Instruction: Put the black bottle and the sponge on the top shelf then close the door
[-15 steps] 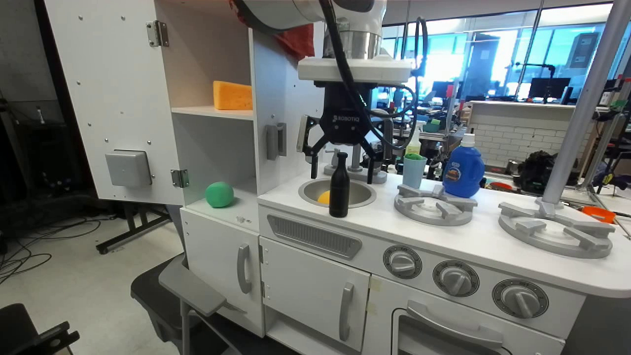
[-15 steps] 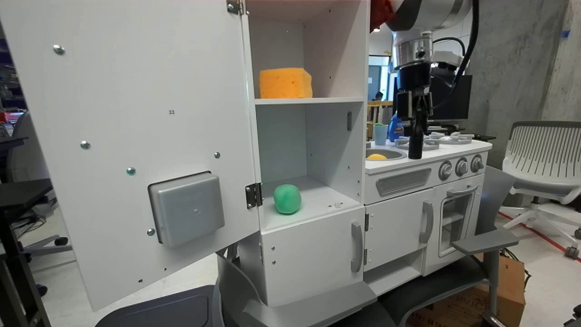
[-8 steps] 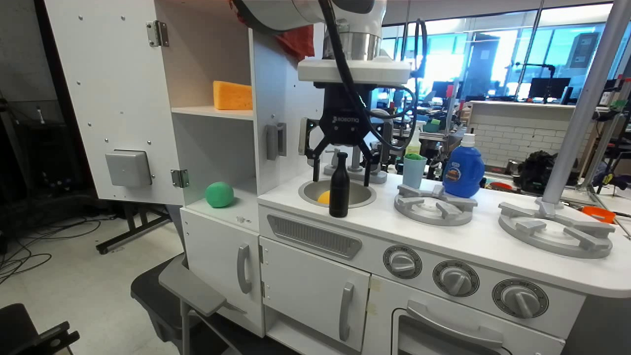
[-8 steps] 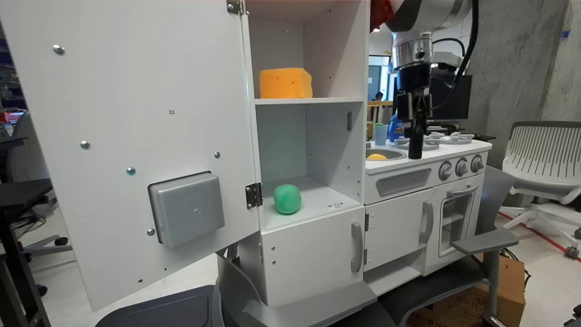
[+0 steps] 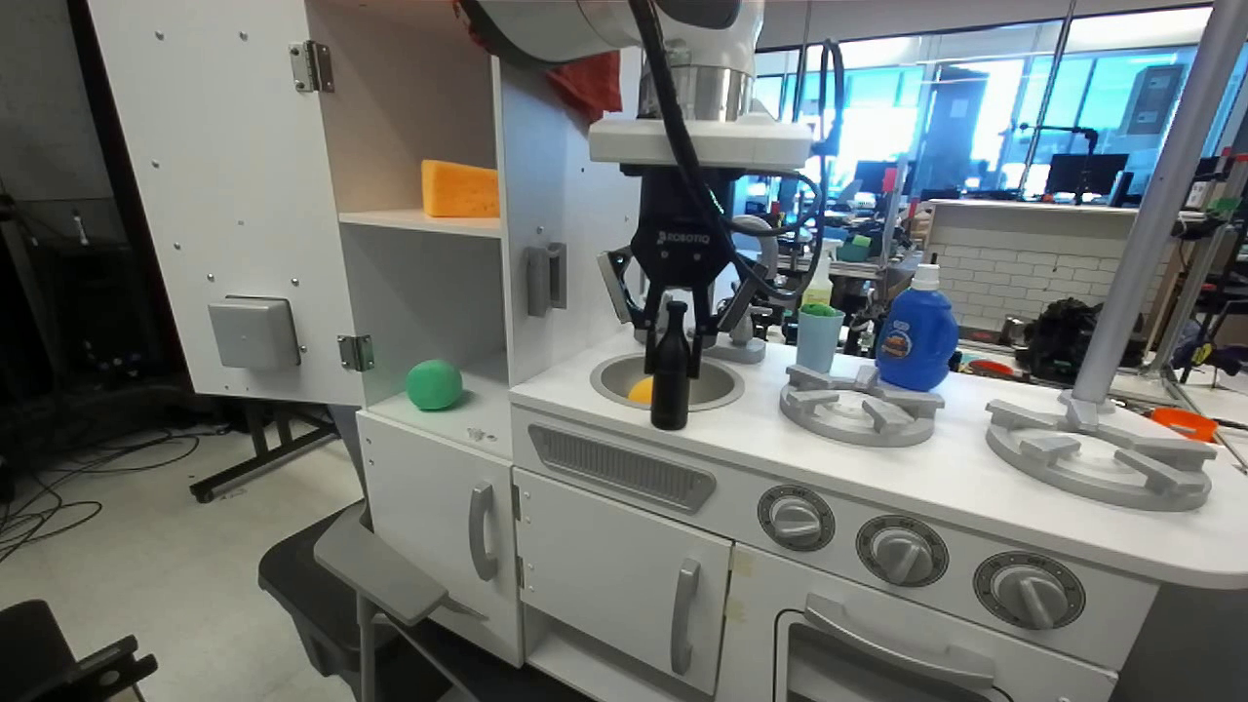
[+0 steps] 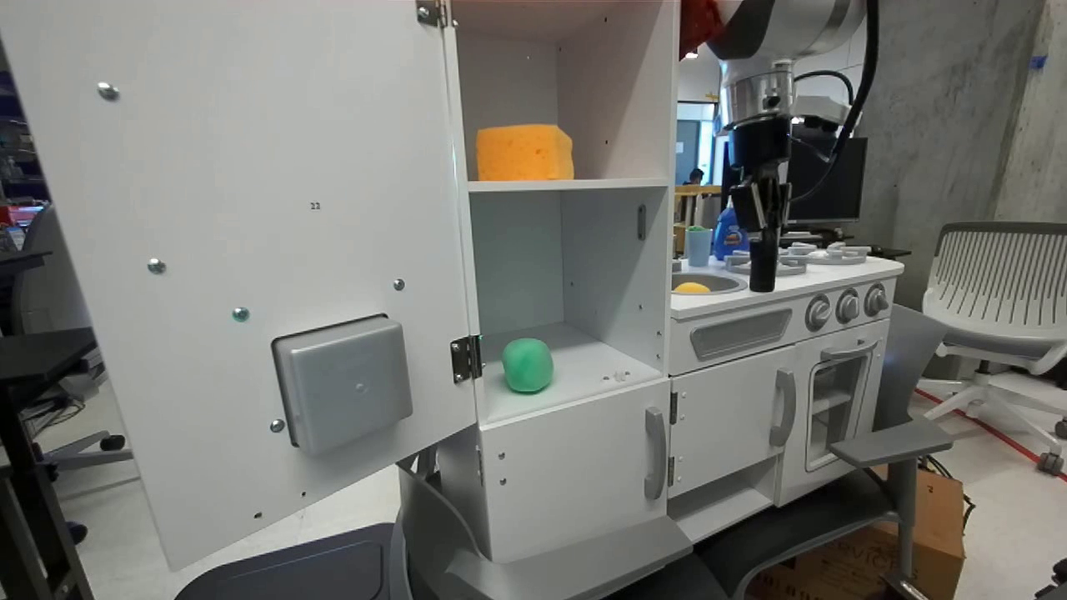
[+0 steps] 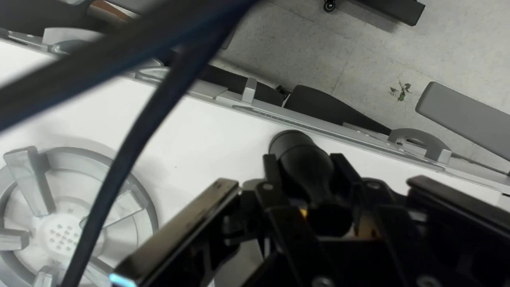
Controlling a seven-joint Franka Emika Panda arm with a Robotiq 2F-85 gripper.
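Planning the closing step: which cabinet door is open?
The tall fridge door, swung outward, grey box on its inner face; the short lower fridge door and the sink-cabinet door are both shut.

Within the gripper (image 5: 673, 372), bottle (image 5: 670, 402) on the surface (image 5: 746, 424), behind it in an exterior view the sink (image 5: 720, 389) holding a rounded yellow object (image 5: 639, 392), cup (image 5: 817, 343) then detergent bottle (image 5: 917, 339) right of the gripper, block (image 5: 459, 190) on the top shelf (image 5: 382, 220) leftward, ball (image 5: 434, 385) on the lower shelf (image 5: 489, 414), door (image 5: 229, 175) farther left.
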